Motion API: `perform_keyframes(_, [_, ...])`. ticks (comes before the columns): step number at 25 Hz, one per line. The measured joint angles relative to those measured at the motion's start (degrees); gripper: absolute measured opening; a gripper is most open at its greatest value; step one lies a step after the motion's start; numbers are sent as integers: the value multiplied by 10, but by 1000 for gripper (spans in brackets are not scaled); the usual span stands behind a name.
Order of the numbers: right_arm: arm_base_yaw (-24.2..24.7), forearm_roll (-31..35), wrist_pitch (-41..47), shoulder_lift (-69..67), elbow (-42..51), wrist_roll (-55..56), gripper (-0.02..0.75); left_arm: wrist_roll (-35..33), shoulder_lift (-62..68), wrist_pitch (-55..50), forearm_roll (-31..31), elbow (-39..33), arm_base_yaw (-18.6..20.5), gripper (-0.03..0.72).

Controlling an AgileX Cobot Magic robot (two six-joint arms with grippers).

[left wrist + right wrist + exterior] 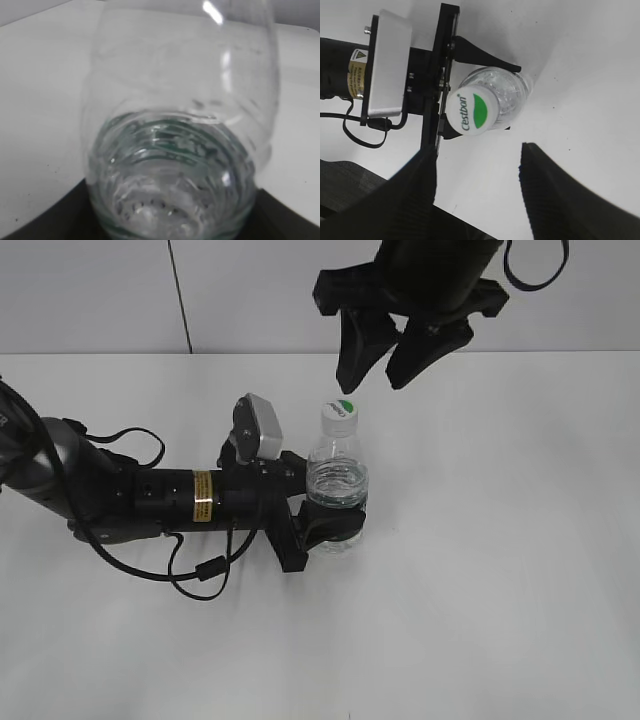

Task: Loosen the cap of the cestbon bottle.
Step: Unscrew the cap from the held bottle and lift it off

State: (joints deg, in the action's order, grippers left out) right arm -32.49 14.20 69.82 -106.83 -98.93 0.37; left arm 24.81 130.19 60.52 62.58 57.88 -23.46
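Mid-table [520, 570], we are clamping the upright bottle [337, 485] in our left gripper [325, 505] while our open right gripper [375, 375] is hovering just above the cap [340, 412].

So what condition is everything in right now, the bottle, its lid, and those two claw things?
cestbon bottle: upright on the table, partly filled with water, clamped around its body.
cap: on the neck, nothing touching it.
left gripper: jaws closed on the bottle's body, holding it steady.
right gripper: jaws open, hanging above the cap and off to one side, holding nothing.
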Motion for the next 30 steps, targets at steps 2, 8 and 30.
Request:
perform_keyframes(2, [-8, 0, 0, -11, -5, 1, 410, 0, 0, 0, 0, 0, 0, 412])
perform_keyframes(8, [-29, 0, 0, -35, -22, 2, 410, 0, 0, -1, 1, 0, 0, 412])
perform_keyframes(30, [-29, -19, 2, -66, -31, 6, 300, 0, -1, -1, 3, 0, 0, 412])
